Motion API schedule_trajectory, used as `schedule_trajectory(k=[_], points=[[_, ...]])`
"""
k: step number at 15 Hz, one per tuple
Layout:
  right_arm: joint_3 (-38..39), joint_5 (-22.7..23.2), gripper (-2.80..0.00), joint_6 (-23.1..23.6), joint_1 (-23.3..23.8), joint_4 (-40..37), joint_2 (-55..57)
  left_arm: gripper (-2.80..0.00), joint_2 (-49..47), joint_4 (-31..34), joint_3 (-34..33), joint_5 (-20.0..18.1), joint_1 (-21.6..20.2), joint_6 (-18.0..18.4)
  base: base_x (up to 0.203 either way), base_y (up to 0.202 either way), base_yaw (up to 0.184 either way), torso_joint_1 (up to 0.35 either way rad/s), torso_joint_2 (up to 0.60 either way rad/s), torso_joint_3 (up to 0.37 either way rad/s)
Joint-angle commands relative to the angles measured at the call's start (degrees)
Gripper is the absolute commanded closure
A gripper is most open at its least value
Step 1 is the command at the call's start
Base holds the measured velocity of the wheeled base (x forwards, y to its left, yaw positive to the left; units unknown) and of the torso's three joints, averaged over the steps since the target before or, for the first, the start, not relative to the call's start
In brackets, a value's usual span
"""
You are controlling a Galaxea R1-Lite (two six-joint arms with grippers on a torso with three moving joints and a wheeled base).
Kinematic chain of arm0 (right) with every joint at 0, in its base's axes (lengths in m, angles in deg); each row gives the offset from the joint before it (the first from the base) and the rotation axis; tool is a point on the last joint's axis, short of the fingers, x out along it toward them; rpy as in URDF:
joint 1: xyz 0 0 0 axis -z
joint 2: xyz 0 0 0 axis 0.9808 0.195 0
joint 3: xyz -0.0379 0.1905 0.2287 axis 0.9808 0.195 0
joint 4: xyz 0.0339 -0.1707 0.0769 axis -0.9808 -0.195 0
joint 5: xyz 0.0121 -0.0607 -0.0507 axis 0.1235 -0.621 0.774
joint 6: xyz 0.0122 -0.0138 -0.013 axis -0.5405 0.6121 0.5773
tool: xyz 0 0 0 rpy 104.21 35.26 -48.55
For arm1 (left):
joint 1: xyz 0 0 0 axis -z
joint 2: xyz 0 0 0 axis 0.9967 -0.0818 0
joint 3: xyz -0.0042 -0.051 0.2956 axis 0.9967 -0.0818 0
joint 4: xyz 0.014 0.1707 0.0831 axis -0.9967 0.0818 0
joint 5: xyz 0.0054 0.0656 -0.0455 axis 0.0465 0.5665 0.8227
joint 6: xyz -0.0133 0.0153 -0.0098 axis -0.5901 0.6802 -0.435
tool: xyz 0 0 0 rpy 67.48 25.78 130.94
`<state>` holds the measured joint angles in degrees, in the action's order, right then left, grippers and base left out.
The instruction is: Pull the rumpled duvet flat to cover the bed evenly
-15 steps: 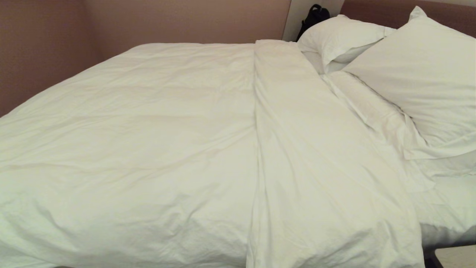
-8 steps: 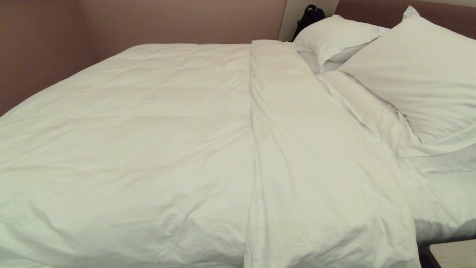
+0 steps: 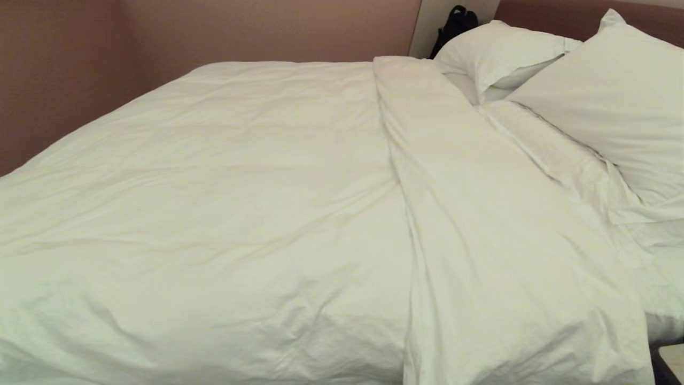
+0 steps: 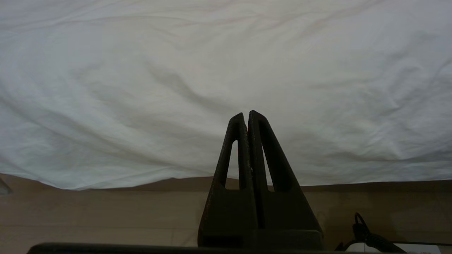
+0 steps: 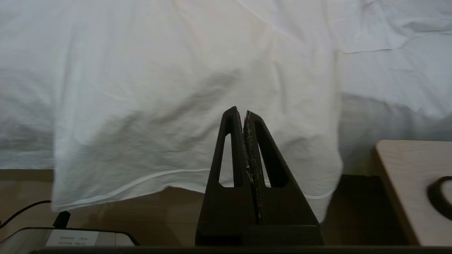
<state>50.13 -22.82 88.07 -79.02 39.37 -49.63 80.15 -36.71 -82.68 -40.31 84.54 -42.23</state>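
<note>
Closest to me, both arms sit parked low at the near side of the bed (image 3: 662, 326). The left pincer (image 4: 246, 114) and the right pincer (image 5: 240, 111) each have their tips pressed together, gripping nothing, and face the overhanging cloth without touching it. The duvet (image 3: 214, 203) lies spread over most of the bed, its hem draping off the near edge. A folded-back band (image 3: 481, 240) runs from that edge across toward the far side. Beyond it two pillows (image 3: 609, 101) lean at the head end, with a dark bag (image 3: 454, 24) in the far corner. I'd worry that a pinch catching only the top layer would drag the fold askew, or tug the duvet off the near edge.
</note>
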Motion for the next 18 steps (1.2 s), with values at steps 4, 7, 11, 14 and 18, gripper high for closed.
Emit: schedule_trajectory(k=[4, 7, 11, 14, 18], points=[[0.00, 0.07, 0.00, 0.04, -0.06, 0.04, -0.02, 0.00, 0.02, 0.00, 0.00, -0.02, -0.02, 0.04, 0.000, 0.196, 0.001, 0.001, 0.00, 0.001], [0.00, 0.07, 0.00, 0.04, -0.08, -0.05, -0.02, 0.00, 0.02, 0.00, 0.00, -0.11, -0.02, 0.04, 0.000, 0.196, -0.001, 0.003, 0.00, 0.003], [0.00, 0.07, 0.00, 0.04, 0.00, -0.05, -0.02, 0.00, 0.02, -0.09, 0.00, -0.20, -0.02, 0.04, 0.000, 0.196, -0.001, 0.004, 0.00, 0.004], [0.00, -0.02, 0.00, 0.04, 0.00, 0.04, -0.02, 0.00, 0.02, -0.09, 0.00, -0.20, -0.02, 0.04, 0.000, 0.194, -0.001, 0.003, 0.00, 0.002], [0.00, 0.07, 0.00, 0.04, -0.07, -0.04, -0.02, 0.00, 0.02, -0.09, 0.00, -0.11, -0.02, 0.04, 0.000, 0.196, 0.002, 0.003, 0.00, 0.001]])
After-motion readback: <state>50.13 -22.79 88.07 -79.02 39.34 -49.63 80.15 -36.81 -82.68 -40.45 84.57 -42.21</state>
